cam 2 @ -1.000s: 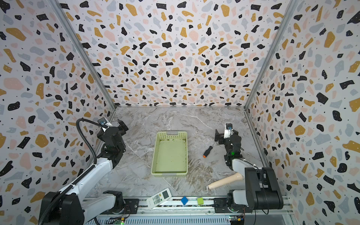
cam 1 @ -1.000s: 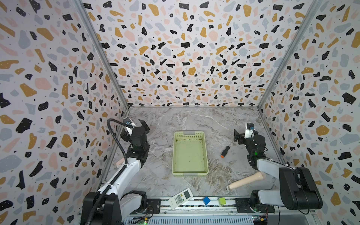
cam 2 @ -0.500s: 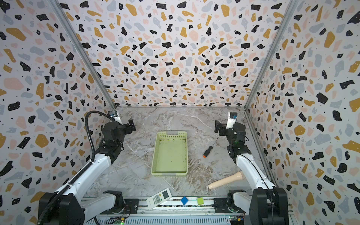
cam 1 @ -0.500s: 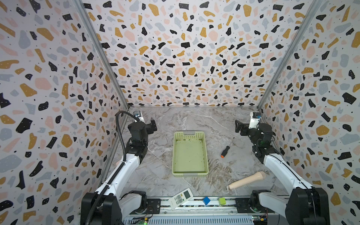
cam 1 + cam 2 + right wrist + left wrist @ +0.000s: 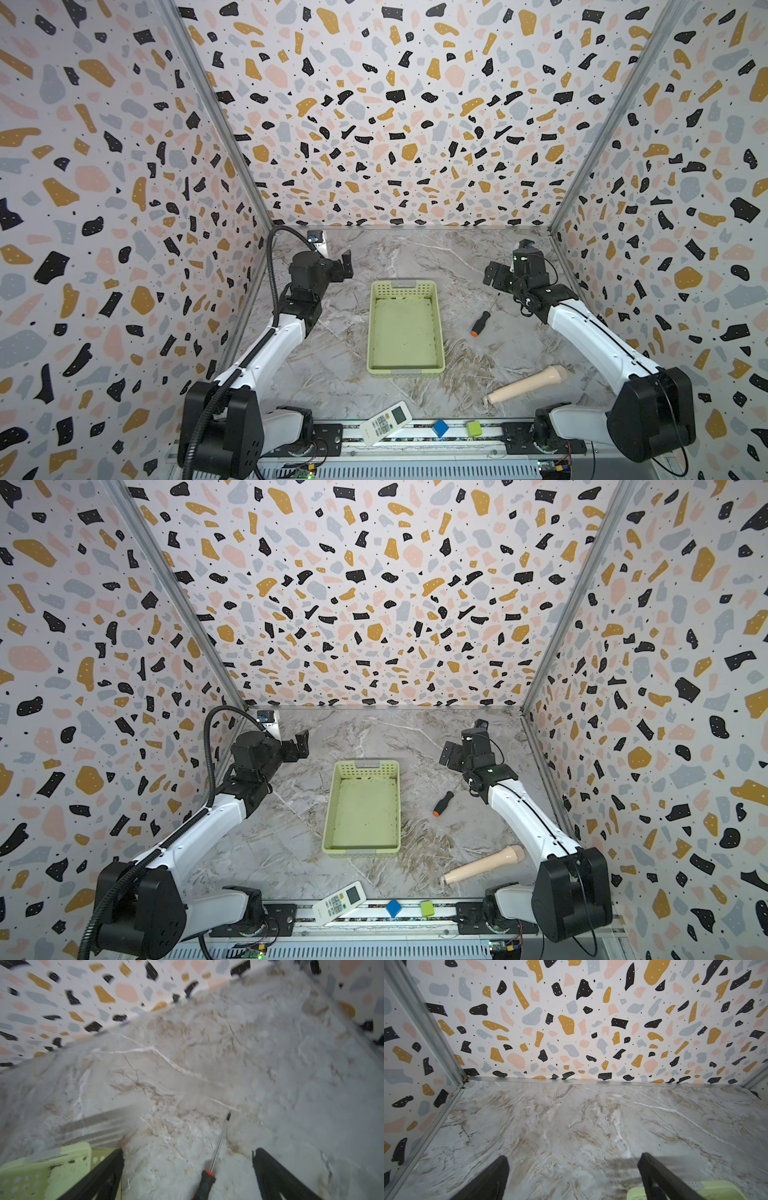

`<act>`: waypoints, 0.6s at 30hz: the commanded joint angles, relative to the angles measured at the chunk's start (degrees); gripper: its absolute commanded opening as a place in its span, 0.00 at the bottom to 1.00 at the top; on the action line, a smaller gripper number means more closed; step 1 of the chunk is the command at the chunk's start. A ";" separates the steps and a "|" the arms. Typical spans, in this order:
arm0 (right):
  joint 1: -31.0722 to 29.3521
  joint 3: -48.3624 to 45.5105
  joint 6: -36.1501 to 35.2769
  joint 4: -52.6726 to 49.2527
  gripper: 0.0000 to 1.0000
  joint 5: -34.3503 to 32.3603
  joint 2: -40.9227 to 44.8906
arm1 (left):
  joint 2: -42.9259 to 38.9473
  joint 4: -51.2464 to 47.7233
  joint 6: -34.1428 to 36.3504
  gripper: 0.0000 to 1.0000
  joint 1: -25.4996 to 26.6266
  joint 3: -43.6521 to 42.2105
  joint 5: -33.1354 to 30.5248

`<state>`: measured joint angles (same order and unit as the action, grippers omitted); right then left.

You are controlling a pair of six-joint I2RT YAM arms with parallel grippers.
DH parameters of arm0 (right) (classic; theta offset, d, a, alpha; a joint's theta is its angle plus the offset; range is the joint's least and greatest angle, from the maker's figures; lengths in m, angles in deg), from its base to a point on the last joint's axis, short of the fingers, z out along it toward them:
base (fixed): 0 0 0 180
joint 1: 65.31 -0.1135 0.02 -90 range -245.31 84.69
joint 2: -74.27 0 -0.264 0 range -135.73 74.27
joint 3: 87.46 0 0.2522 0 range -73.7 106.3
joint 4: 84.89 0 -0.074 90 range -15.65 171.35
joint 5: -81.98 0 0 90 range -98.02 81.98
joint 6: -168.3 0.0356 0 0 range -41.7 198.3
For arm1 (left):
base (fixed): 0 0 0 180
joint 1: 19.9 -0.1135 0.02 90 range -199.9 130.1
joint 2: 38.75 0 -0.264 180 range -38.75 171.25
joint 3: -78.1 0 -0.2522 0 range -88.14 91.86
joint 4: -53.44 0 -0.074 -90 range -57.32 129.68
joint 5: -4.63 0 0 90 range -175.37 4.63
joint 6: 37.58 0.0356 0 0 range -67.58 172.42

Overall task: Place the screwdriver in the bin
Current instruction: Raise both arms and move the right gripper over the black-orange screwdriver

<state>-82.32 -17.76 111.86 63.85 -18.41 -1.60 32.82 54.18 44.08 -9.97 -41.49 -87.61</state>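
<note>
Currently, the small black-handled screwdriver with an orange end cap [image 5: 483, 316] [image 5: 444, 800] lies flat on the grey marble-patterned desk [image 5: 415, 257], just right of the shallow pale yellow-green perforated plastic bin [image 5: 404, 284] [image 5: 365, 765] and apart from it. Neither item has shifted since a second ago.

Both arms have changed: they were drawn back a second ago and now reach toward the rear wall. The right pincer [image 5: 493, 274] [image 5: 188, 1151] stands released, with nothing grasped, above the desk just beyond the tip of the screwdriver shaft. The right wrist view is blurred. It shows the screwdriver [image 5: 216, 1151] on the desk between the spread fingers [image 5: 108, 1174], untouched, with a corner of the bin [image 5: 41, 1169] alongside.

The left pincer [image 5: 348, 262] [image 5: 573, 1156] is likewise released and empty, above bare desk to the left of the bin's far end.

The beige wooden club-shaped handle [image 5: 525, 384], white remote control [image 5: 385, 422], blue cube [image 5: 440, 428] and green block [image 5: 473, 429] remain where they were at the front.
</note>
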 commanded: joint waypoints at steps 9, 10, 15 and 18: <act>-6.89 -0.08 23.39 -19.35 0.99 -4.11 -8.65 | 0.39 1.67 1.24 0.99 1.73 0.29 -0.31; -7.06 -0.57 23.99 -19.12 0.99 -3.57 -9.05 | 0.35 1.59 1.25 1.00 1.76 0.21 -0.59; -7.82 -2.15 27.21 -18.53 0.99 -2.62 -10.04 | -0.03 1.23 1.51 0.99 2.19 0.06 -1.37; -8.28 -2.32 27.70 -17.48 0.95 -1.86 -11.05 | 0.43 0.99 1.55 0.99 2.37 0.41 -1.43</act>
<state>-90.04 -19.77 136.80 47.42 -20.62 -12.38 33.01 54.20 44.50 -7.91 -41.49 -88.35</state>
